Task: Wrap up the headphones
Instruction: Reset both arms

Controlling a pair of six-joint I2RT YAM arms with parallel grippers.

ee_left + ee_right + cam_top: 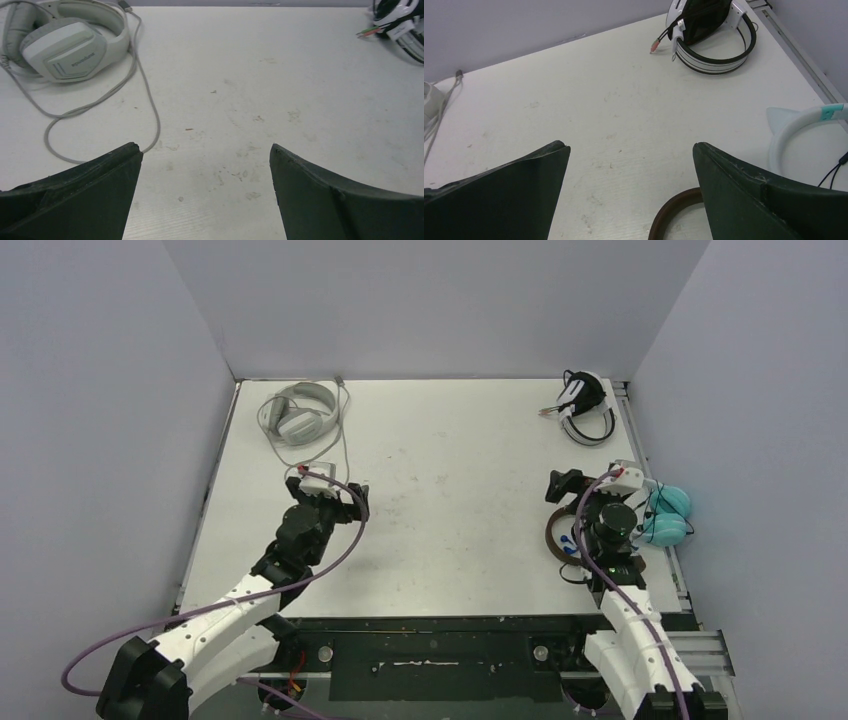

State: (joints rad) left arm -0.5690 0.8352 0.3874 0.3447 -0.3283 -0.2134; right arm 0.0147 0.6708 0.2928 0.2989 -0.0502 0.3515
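Left hand (206,150): hangs spread wide, empty, at left centre, arm stretched forward, near the pale grey headphones (300,415) at upper left of the desk (450,470). Right hand (631,147): gapes empty over the brown headphones (663,216) at right, teal pair (668,515) beside, black-and-white pair (585,405) upper right.

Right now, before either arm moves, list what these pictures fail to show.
- Brown headphones: top view, mostly under the right arm; right wrist view, only a band arc at the bottom edge.
- Teal headphones: right wrist view, cut by the right edge.
- Grey cable: left wrist view, loop passes behind the left finger.
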